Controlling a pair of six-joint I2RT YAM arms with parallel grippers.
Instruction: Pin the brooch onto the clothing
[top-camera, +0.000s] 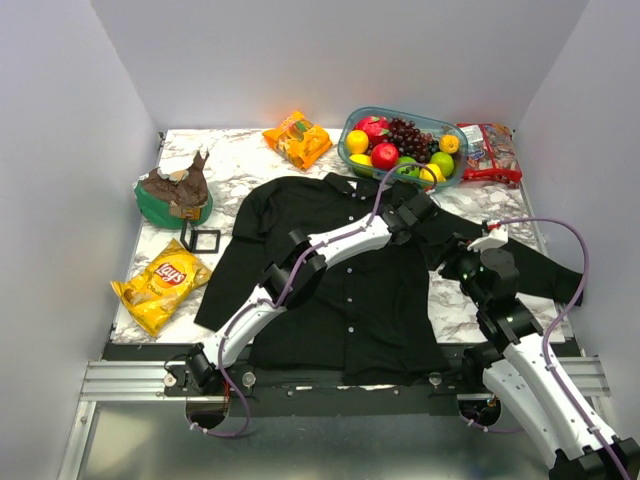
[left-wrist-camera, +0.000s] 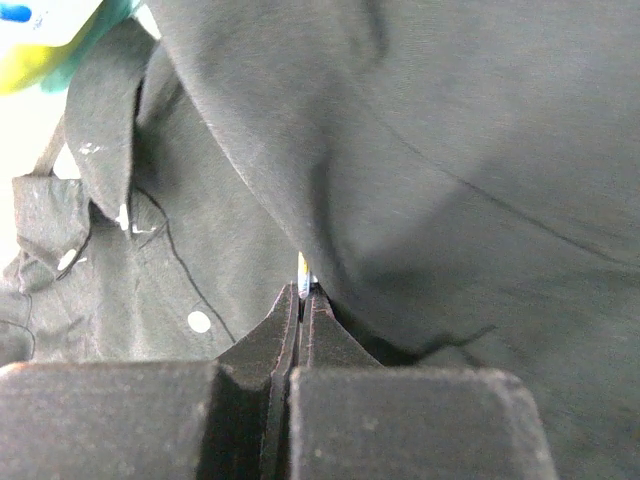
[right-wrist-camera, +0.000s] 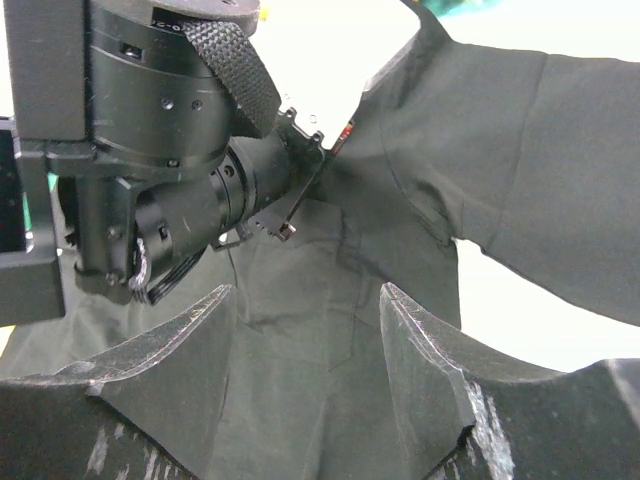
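Pinching likely slippery, stiff brooch (left-wrist-camera: 303, 266) by its rim in closed left gripper (left-wrist-camera: 302, 290) against limp shirt (left-wrist-camera: 450, 150); hovering right gripper (right-wrist-camera: 307, 292), jaws apart, over same shirt.

This looks like a robot lab: plain white walls (top-camera: 330, 50) box in a marble table (top-camera: 240, 160), and a left arm (top-camera: 330, 245) and right arm (top-camera: 520, 370) sit on a metal rail (top-camera: 120, 378).

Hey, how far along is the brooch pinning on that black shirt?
Pickup looks done: the left gripper is shut on a thin pale sliver, probably the brooch, at a fold of the shirt. The right gripper hangs open. Fastening and release remain.
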